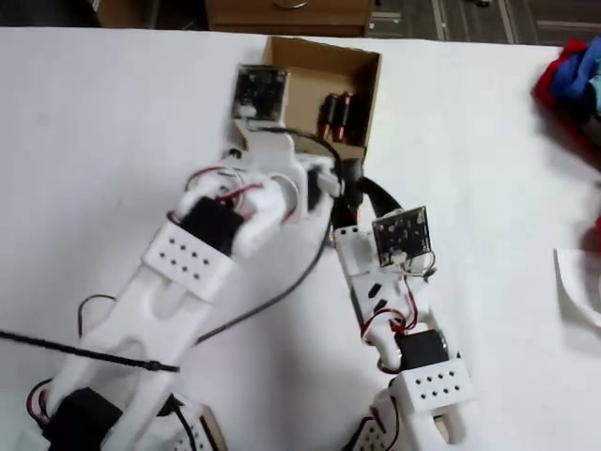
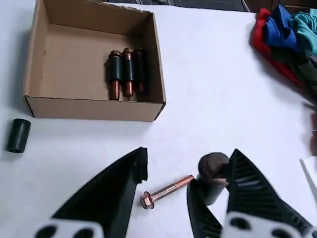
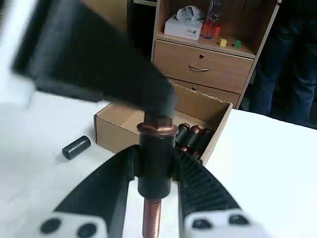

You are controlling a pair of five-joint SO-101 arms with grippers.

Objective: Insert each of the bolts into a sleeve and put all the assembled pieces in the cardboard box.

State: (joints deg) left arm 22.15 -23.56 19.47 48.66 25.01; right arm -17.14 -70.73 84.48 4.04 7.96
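The cardboard box [image 2: 94, 108] holds three bolts in sleeves [image 2: 126, 72], side by side against one wall. A loose black sleeve [image 2: 18, 135] lies on the table outside the box. My left gripper [image 2: 188, 158] is open well above the table, and a bare copper bolt [image 2: 166, 191] lies flat on the table below. My right gripper [image 3: 155, 158] is shut on a black sleeve [image 3: 155, 171] with a bolt through it, head up and thread hanging below. That piece [image 2: 214, 169] sits close beside the left gripper's finger. In the high view both grippers meet in front of the box [image 1: 362, 66].
A heap of red, blue and teal cloth [image 1: 573, 75] lies at the table's far right, with a white object [image 1: 577, 282] at the right edge. A black cable [image 1: 272, 301] runs between the arms. A wooden cabinet [image 3: 208, 64] stands behind the table.
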